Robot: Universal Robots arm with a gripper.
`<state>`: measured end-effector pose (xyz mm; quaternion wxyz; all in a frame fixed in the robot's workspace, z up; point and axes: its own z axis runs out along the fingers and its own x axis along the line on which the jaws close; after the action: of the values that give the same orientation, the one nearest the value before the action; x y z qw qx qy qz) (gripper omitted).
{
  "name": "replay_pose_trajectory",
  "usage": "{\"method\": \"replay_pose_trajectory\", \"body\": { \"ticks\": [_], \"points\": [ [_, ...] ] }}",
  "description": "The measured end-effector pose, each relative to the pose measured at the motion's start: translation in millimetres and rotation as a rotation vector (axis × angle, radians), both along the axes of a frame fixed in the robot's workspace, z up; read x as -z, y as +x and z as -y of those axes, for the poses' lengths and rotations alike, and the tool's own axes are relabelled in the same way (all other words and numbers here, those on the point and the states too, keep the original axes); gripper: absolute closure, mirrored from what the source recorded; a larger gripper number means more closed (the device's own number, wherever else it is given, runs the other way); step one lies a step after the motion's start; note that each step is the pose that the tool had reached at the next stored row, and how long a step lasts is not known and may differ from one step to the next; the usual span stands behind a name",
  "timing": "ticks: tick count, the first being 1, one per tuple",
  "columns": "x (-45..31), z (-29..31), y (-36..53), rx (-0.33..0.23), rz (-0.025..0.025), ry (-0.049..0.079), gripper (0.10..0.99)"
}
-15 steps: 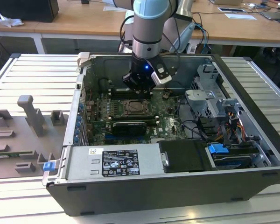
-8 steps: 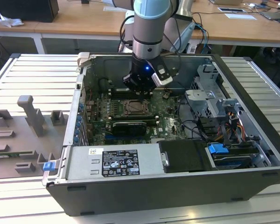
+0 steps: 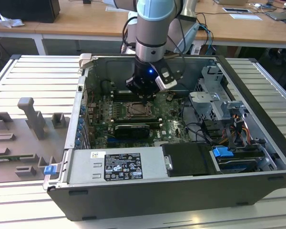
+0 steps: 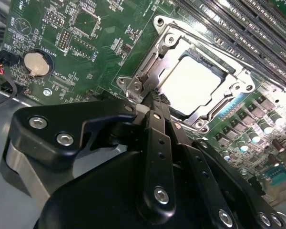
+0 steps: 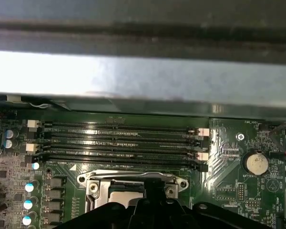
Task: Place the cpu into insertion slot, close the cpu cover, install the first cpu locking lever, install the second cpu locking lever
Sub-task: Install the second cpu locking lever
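My gripper (image 4: 155, 95) hangs inside the open computer case (image 3: 257, 157), fingertips pinched together at the edge of the cover (image 4: 238, 86), which lies flat over the slot (image 5: 133, 183). The chip (image 4: 193, 86) sits seated inside, pale face showing. White board lettering is too small for me to read. Memory slots (image 5: 119, 143) and the case wall crowd one side.

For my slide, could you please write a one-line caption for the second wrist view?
Gripper poised at the edge of the cpu cover, which lies closed over the cpu on the green motherboard.
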<state>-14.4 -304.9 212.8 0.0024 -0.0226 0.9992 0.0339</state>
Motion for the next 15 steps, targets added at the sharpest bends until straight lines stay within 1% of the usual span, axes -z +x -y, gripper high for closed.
{"method": "replay_pose_trajectory", "body": {
  "ticks": [2,4,5,8,9,15],
  "points": [
    [-0.3,1.0,-0.1,0.0,0.0,0.0,0.98],
    [-6.2,1.1,0.0,0.0,0.0001,0.0,0.98],
    [-12.3,1.1,0.0,0.0,0.0001,0.0,0.98],
    [-41.5,1.1,0.0,0.0,0.0,0.0,0.98],
    [-42.7,1.1,0.0,0.0,0.0001,0.0,0.98],
    [-42.2,5.5,0.0,0.0,0.0001,0.0,0.98]
  ]
}}
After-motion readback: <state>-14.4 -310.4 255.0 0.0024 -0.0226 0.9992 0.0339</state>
